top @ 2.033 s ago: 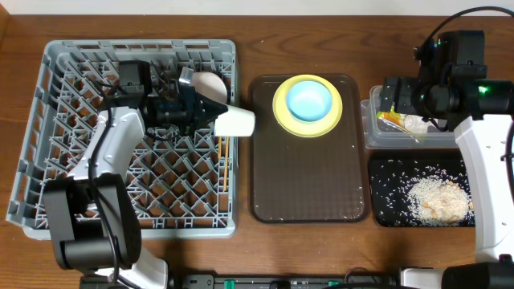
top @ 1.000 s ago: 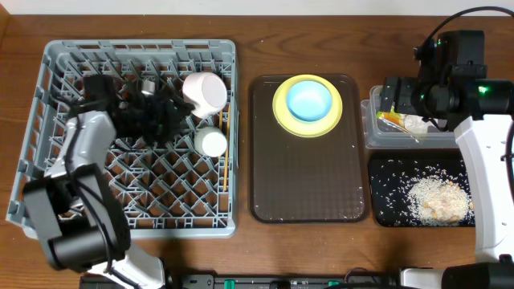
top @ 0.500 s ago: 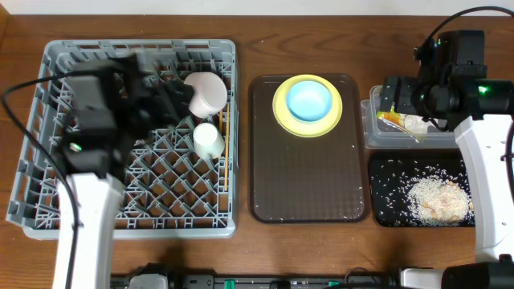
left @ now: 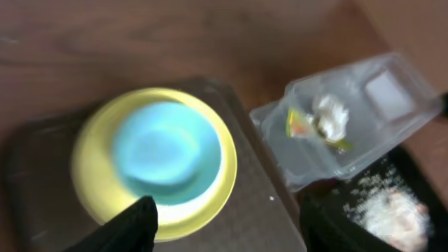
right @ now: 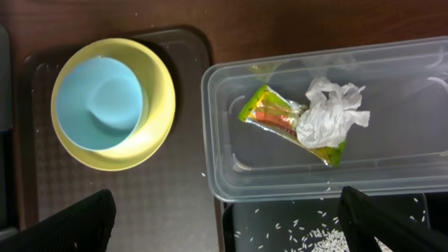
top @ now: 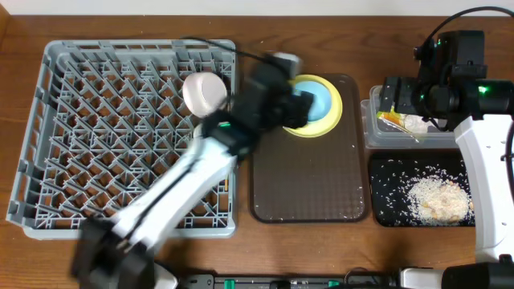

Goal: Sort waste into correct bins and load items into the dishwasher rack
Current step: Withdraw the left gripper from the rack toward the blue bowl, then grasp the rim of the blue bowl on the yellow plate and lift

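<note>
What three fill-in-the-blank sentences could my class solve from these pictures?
1. The light blue bowl sits on a plate coloured ____.
2. The rice pile lies in a tray coloured ____.
3. The clear tub holds a snack wrapper and a crumpled white ____.
Missing words: yellow; black; tissue.

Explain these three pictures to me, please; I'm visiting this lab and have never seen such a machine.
This is a two-armed robot at a table. One picture looks down from above; the other two come from a camera on each wrist. The left tool is open over a light blue bowl sitting on a yellow plate on a brown tray. The right tool is open above a clear tub holding a wrapper and a tissue. Loose rice lies in a black tray; a white bowl sits in the grey rack. Nothing is held.
</note>
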Motion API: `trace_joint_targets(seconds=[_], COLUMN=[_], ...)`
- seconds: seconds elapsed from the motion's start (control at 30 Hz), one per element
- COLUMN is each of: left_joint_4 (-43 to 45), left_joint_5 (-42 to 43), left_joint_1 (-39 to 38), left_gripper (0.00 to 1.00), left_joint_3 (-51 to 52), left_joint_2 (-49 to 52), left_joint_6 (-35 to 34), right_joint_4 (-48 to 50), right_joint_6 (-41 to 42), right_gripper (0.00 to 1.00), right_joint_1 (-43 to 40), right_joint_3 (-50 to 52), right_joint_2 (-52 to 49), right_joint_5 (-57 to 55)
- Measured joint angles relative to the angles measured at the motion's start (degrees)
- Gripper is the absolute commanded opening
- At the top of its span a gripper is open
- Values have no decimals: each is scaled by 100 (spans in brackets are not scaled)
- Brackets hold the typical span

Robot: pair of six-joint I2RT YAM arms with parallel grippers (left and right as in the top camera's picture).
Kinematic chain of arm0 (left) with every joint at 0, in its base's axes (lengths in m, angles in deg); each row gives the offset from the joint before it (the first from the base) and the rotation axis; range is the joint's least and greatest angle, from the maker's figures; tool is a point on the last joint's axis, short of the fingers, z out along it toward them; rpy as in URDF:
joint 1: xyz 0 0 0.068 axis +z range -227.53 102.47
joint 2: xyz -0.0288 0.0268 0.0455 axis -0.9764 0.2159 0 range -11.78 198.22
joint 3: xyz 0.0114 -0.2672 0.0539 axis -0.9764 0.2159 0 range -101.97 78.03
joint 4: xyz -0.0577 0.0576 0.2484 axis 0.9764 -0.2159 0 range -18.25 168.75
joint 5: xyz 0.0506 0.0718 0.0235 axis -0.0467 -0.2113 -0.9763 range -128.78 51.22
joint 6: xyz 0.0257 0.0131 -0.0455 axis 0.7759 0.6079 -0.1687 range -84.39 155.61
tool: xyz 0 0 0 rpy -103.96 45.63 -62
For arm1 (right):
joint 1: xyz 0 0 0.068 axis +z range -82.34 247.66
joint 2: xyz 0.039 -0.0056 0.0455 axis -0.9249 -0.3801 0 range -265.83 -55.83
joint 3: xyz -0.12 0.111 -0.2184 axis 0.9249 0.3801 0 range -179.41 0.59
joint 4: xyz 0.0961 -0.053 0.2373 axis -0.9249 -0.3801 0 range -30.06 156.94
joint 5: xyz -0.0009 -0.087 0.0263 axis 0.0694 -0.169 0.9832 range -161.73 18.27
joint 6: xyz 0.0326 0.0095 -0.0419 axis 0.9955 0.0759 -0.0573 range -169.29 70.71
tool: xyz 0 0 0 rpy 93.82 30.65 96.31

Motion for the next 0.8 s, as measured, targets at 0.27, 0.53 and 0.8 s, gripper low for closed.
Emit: trace_joint_targets(seconds=[0.27,0.53,0.8], left_joint_4=[1285,1582,1591], left_joint_5=[-68,-474,-673], left_joint_1=[-415,-426,-426], left_gripper=[67,66,63], left_joint_3=[4,4,4], left_joint_2=[1541,2085,2090], left_joint_6=[114,483,863], right_joint_4=[7,2,2], right_joint_6=[0,0,0], right_gripper=[99,99,99], right_joint_1=[0,0,0], right_joint_3=[0,0,0], right_joint_2=[0,0,0], right_joint_5=[-2,-2,0])
